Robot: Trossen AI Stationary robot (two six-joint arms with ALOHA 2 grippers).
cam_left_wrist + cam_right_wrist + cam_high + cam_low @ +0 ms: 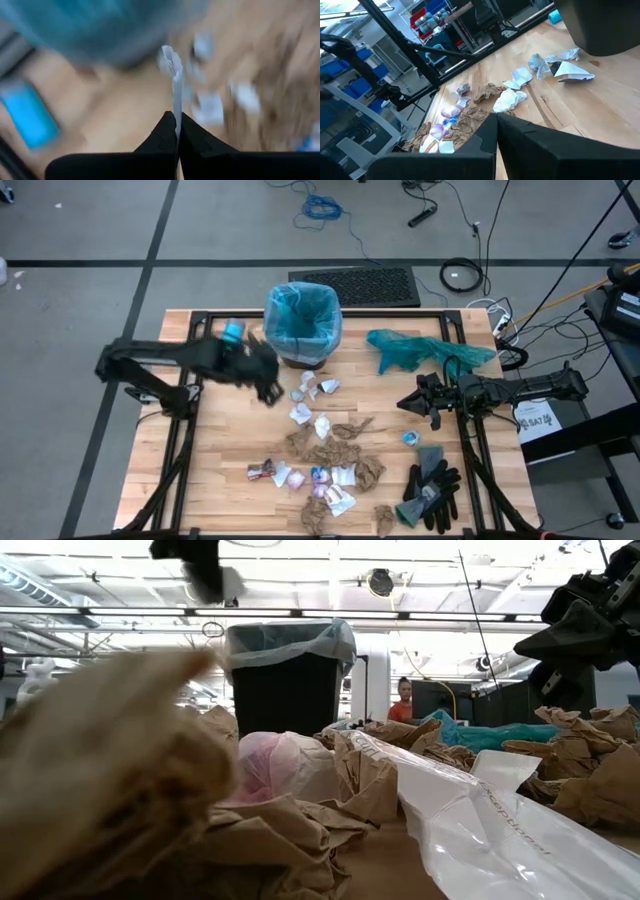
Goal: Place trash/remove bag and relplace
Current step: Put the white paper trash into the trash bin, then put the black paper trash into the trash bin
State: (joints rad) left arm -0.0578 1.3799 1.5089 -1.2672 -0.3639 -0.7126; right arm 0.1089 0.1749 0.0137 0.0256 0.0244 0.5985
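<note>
At about 7 o'clock from the black bin [303,358], near the middle of the table [230,450]: left gripper [268,387], fingers pressed together on a thin white wrapper scrap [174,75] that stands up from between the tips. Raised above the wood, judging by the low view, and close to the bin's mouth. At 12 o'clock on the table: the bin itself, upright, lined with the pale blue liner [300,315], rim folded over the edge. At 6 o'clock: rest of the trash [325,455], a loose spread of brown paper wads and white wrappers, with a few white pieces lying between the heap and the bin. At 3 o'clock: right gripper [412,404], waiting, closed on nothing, beside the teal bag [420,350], with the gloves [432,490] at about 5 o'clock. Step in hand, as a judgement: the first part only, putting scraps into the bin one by one; liner not yet removed or replaced, much trash left. Next move, probably: carry the scrap toward 12 o'clock until over the open mouth, then part the fingers. Needs care to stay above the rim and not catch the thin liner; light scrap, may cling to a finger or flutter aside.
</note>
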